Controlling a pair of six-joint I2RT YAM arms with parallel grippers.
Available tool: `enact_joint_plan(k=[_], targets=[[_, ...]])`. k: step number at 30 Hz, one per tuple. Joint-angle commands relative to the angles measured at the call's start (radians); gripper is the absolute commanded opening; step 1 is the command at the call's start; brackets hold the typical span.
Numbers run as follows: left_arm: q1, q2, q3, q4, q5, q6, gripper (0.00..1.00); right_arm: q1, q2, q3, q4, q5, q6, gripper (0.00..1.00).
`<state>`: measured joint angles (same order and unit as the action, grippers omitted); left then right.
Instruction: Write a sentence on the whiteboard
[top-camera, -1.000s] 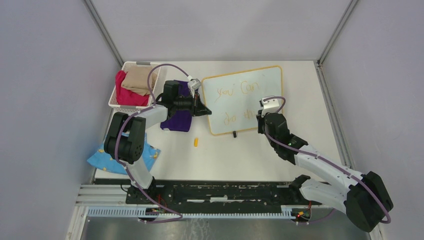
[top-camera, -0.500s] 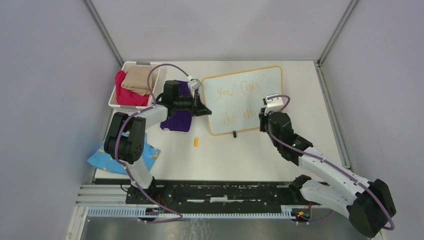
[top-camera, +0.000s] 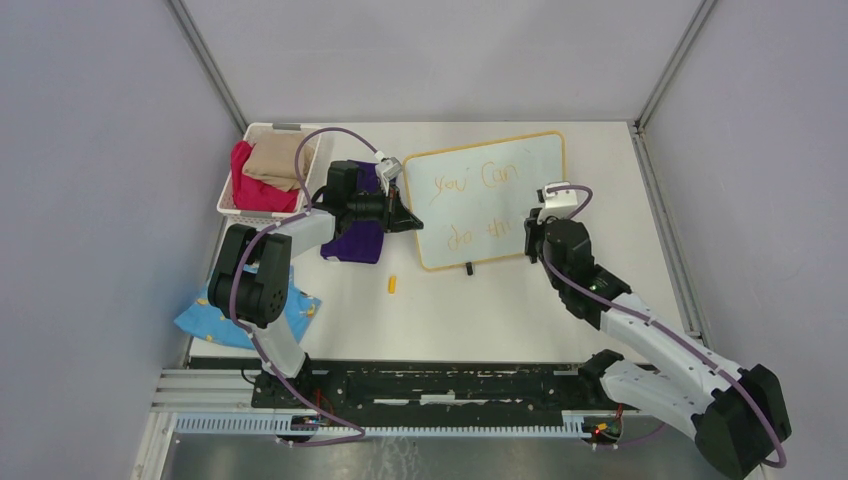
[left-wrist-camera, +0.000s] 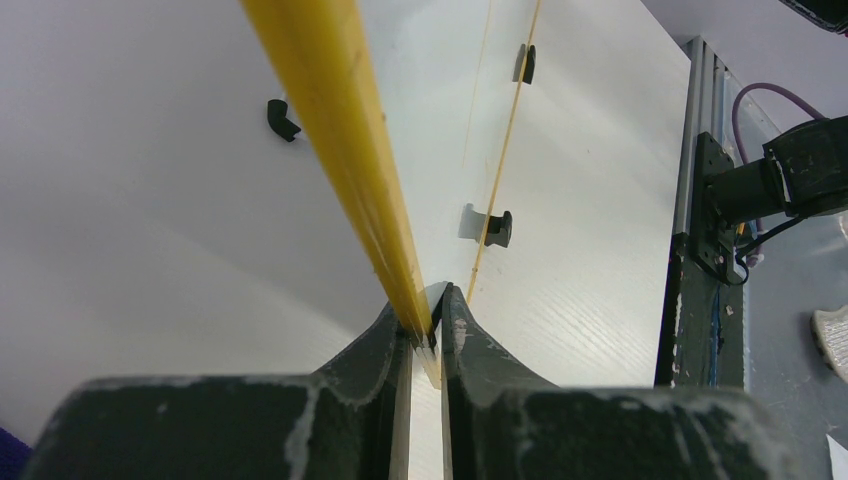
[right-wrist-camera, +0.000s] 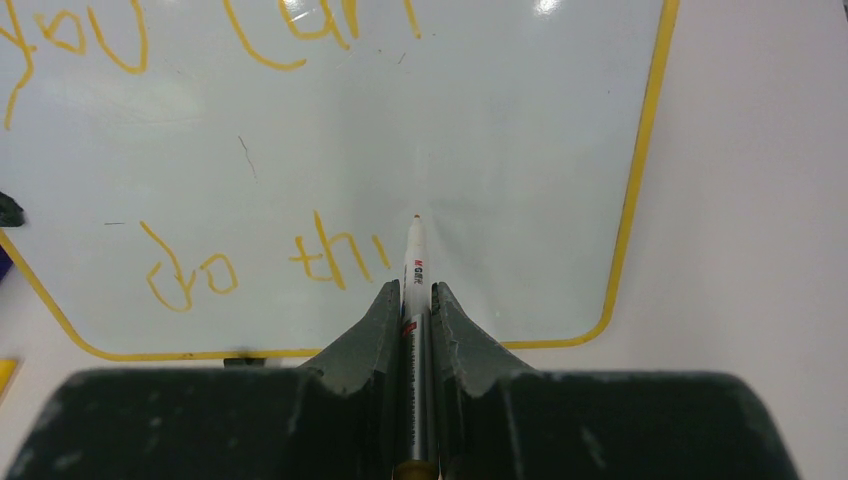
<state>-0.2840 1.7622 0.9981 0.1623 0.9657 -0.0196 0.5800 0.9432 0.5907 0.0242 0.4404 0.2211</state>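
The whiteboard (top-camera: 520, 165) with a yellow-orange frame stands at a tilt on the table, and shows in the right wrist view (right-wrist-camera: 500, 120). The orange sentence (top-camera: 480, 205) reads "you Can" above "do thi" (right-wrist-camera: 330, 255). My left gripper (top-camera: 412, 222) is shut on the whiteboard's left frame edge (left-wrist-camera: 340, 130). My right gripper (top-camera: 532, 235) is shut on a white marker (right-wrist-camera: 413, 275), held over the board's lower right part. The marker's orange tip sits just right of the last letter; I cannot tell if it touches.
A white basket (top-camera: 232, 212) with red and tan cloths stands at the left. A purple cloth (top-camera: 355, 242) lies under the left arm, a blue patterned cloth (top-camera: 205, 320) at the near left. A small yellow cap (top-camera: 393, 285) lies in front of the board.
My right gripper has moved right and slightly away along the lower line with the marker, and the second word has grown by a letter. The left arm has not moved.
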Motion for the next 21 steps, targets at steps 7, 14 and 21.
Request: enact_joint_plan(k=[7,14,21], targets=[[-0.04,0.036,-0.007,-0.053,-0.149,0.135,0.02,-0.004,0.035,0.014,0.076,-0.048,0.025,0.0],[-0.041,0.039,-0.006,-0.053,-0.148,0.134,0.02,-0.01,0.048,0.018,0.066,-0.033,0.028,0.0],[-0.042,0.038,-0.006,-0.053,-0.15,0.134,0.02,-0.015,0.053,0.009,0.061,-0.028,0.031,0.0]])
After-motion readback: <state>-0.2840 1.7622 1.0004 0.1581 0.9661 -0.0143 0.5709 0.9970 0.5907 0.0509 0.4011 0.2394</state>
